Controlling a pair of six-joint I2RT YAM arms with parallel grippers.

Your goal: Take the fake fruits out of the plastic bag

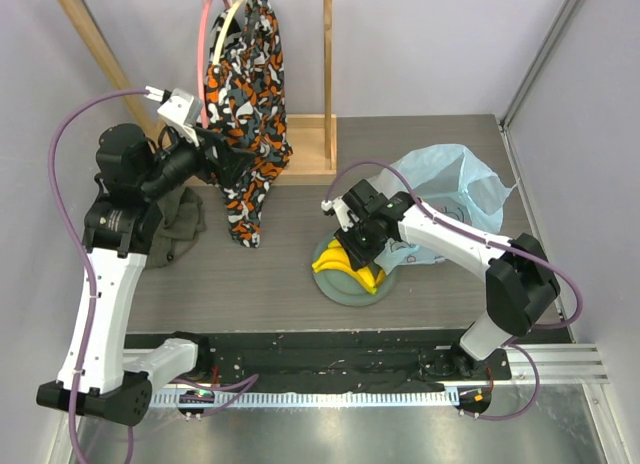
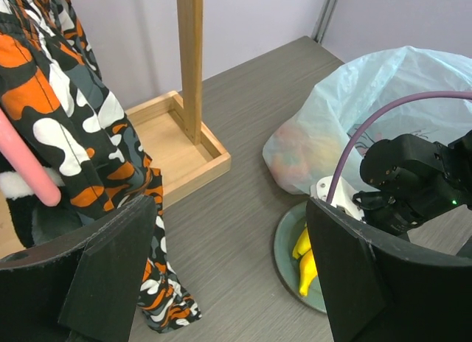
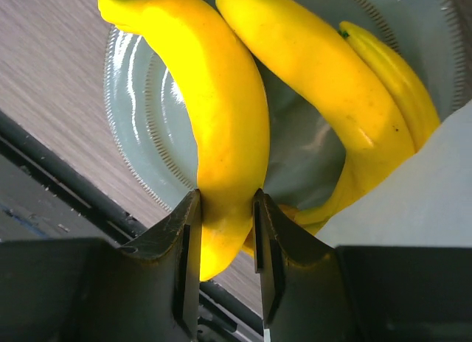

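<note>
My right gripper [image 3: 226, 231] is shut on a glossy yellow banana [image 3: 214, 121], holding it just over a grey-green plate [image 3: 140, 128]. More yellow banana-shaped fruits [image 3: 324, 84] lie beside it on the plate. In the top view the gripper [image 1: 362, 246] is over the bananas [image 1: 345, 266] on the plate [image 1: 335, 292]. The light-blue plastic bag [image 1: 450, 184] lies just behind, at the far right. In the left wrist view the bag [image 2: 354, 99] shows reddish fruit shapes [image 2: 310, 154] through its side. My left gripper [image 1: 235, 162] is open and empty, raised at the far left.
A wooden clothes rack with a tray base [image 1: 305, 149] stands at the back. An orange-black-white patterned cloth [image 1: 250, 94] hangs from it beside my left gripper. A dark green cloth [image 1: 180, 229] lies on the table at the left. The black rail [image 1: 330, 359] runs along the near edge.
</note>
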